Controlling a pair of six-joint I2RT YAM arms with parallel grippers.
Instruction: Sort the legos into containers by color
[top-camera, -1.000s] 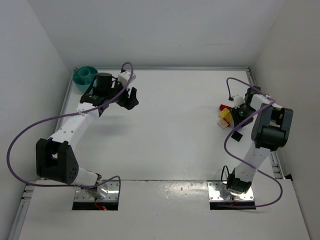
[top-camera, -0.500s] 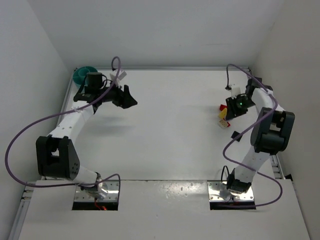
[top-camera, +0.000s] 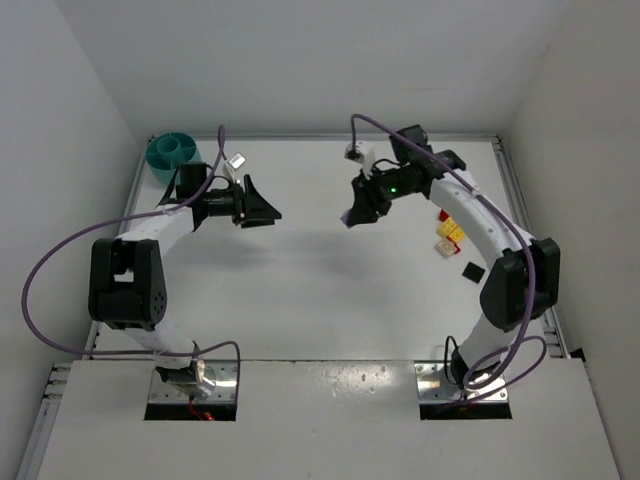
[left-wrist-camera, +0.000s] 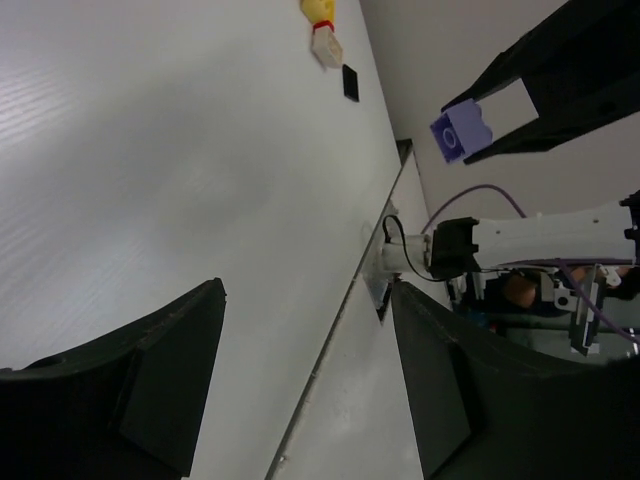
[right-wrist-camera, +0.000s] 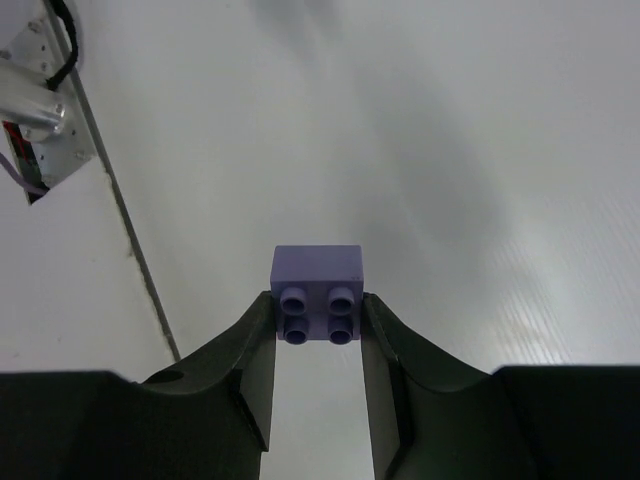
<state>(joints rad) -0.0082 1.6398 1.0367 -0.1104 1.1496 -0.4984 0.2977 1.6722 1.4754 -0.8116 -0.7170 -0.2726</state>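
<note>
While right end effector (right-wrist-camera: 318, 312) grips blue lego (right-wrist-camera: 318, 268) | yellow lego (left-wrist-camera: 318, 9) cut off

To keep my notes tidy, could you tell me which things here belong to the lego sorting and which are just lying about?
Belongs to the job:
blue lego, pinched in the right gripper
loose yellow and red legos
teal bowl
left gripper, open and empty

Just lying about:
small black square beside them, which I cannot identify
metal base plates
</note>
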